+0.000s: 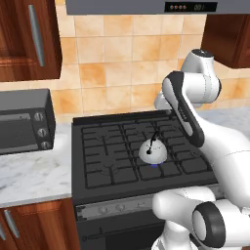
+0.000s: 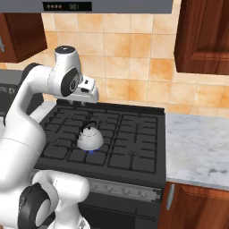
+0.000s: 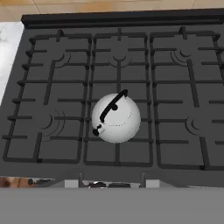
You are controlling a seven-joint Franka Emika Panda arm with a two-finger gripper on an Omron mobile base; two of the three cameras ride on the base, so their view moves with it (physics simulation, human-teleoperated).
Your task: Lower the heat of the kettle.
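On the far left a dark microwave (image 1: 25,122) sat on the marble counter (image 1: 29,176), under a brown wall cabinet (image 1: 29,39) with a long grey handle. Beside it stood the black stove (image 1: 97,146), its grates covering the whole top and a row of knobs (image 1: 117,208) along the front edge.

The kettle (image 1: 153,153) rested on the front middle burner, a pale dome with a thin black handle arching over it and a small black knob. A little blue flame (image 2: 91,152) showed under its base in the right base view. From above, in the hand view, the kettle (image 3: 116,118) sat slightly left of the grate's middle, toward the front edge, with the other burners bare around it.

The white arm (image 1: 185,112) rose on the right and bent over the front of the stove. The gripper (image 2: 89,91) hung well above the front of the stove, on the near side of the kettle and apart from it. I could not tell whether its fingers were spread or closed, as the hand's body hid them.

Further right the counter (image 2: 197,147) ran on beneath another brown cabinet (image 2: 201,36), and a grey hood (image 2: 107,6) with a small display hung over the stove.
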